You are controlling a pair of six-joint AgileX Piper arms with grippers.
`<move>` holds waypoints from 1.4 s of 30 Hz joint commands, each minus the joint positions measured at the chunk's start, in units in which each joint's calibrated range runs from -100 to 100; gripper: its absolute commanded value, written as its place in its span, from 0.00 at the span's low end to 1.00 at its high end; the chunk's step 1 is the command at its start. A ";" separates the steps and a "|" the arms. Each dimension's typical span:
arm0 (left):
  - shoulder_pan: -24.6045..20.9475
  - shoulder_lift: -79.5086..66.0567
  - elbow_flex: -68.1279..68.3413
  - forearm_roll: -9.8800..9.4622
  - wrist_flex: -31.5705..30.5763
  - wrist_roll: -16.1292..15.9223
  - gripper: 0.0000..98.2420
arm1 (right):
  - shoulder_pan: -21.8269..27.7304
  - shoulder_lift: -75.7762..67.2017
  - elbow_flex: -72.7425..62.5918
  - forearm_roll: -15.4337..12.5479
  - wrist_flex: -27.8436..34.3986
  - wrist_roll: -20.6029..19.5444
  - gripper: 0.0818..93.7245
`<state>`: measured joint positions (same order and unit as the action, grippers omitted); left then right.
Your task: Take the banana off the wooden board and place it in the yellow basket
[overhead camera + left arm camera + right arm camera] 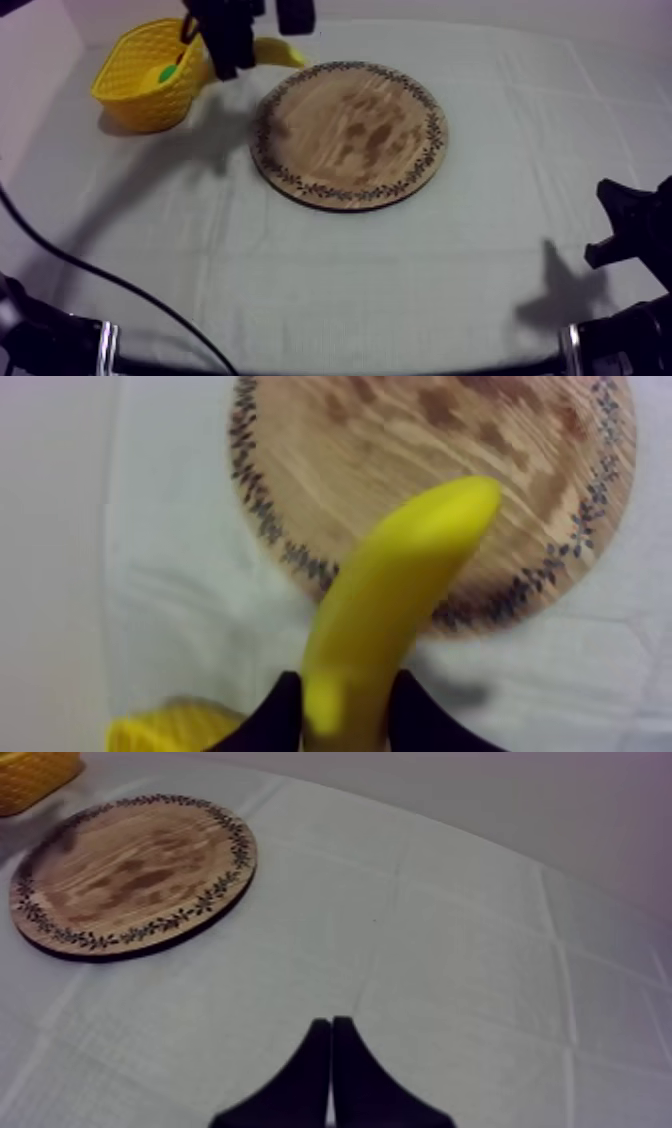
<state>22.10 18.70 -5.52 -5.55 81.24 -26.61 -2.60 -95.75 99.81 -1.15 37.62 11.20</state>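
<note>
My left gripper (236, 58) hangs at the back left, between the yellow basket (148, 75) and the round wooden board (348, 133). It is shut on the yellow banana (277, 50), which sticks out toward the board's far rim. In the left wrist view the banana (400, 596) rises from between the two black fingers (272, 718), above the board's near rim (300, 561), with the basket's edge (165, 728) beside it. The board's top is bare. My right gripper (331, 1037) is shut on nothing, low at the right side (628, 225).
A green thing (168, 72) lies inside the basket. From the right wrist, the board (130, 872) sits far off with the basket (35, 772) behind it. Grey-white cloth (330, 280) covers the table's front and right.
</note>
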 commanded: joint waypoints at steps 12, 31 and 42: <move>-7.32 -17.61 -1.52 1.19 11.37 10.26 0.18 | 0.00 0.00 -0.03 0.00 0.04 0.01 0.00; -15.74 0.35 -29.67 1.09 10.27 23.19 0.18 | 0.00 0.00 -0.03 0.00 0.04 0.01 0.00; -18.77 11.41 -31.47 0.81 5.81 24.53 0.16 | 0.00 0.00 -0.03 0.00 0.04 0.01 0.00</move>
<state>3.41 28.89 -37.07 -4.71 87.44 -2.11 -2.60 -95.75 99.81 -1.15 37.69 11.20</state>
